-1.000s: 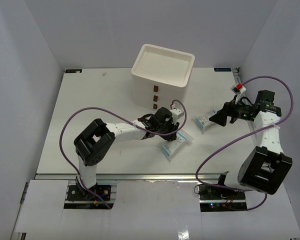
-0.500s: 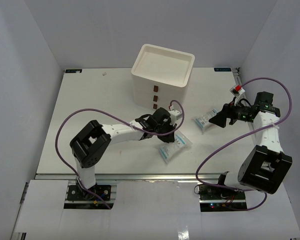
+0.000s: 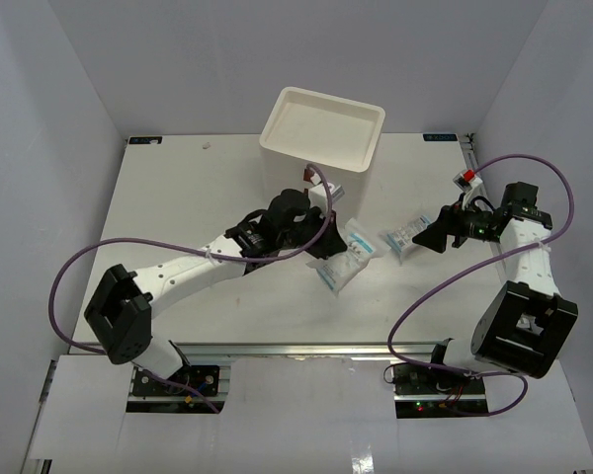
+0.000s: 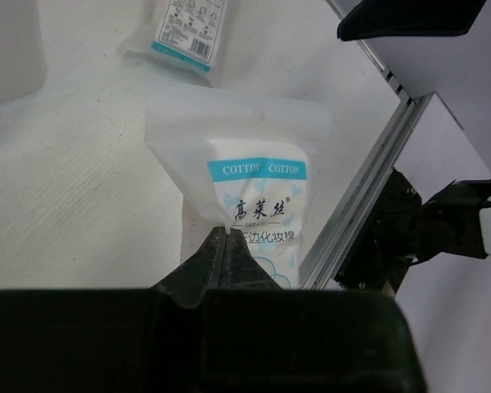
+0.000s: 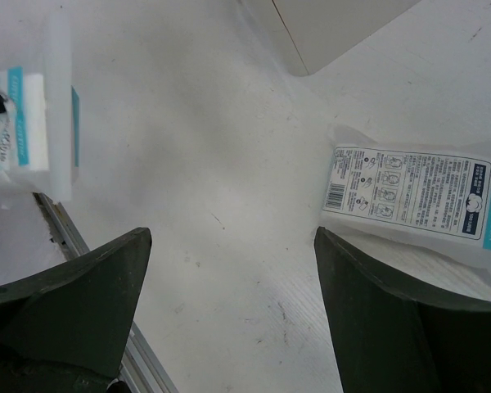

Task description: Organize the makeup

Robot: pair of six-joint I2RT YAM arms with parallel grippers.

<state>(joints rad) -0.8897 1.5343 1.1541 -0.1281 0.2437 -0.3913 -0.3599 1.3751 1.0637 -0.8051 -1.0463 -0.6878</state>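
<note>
Makeup shows as two flat blue-and-white packets. From above, the held packet (image 3: 341, 265) hangs at the left gripper (image 3: 323, 237), just in front of the cream drawer box (image 3: 321, 138). The second packet (image 3: 403, 237) lies on the table (image 3: 178, 197) just before the right gripper (image 3: 437, 233).

In the left wrist view, the fingers (image 4: 204, 264) are pressed together on one edge of the held packet. It is a thin hold, so a slow, steady carry would likely keep it from slipping.

In the right wrist view, the jaws stand spread with nothing between them and the second packet off to the right. Centring over it before closing seems wise.
</note>
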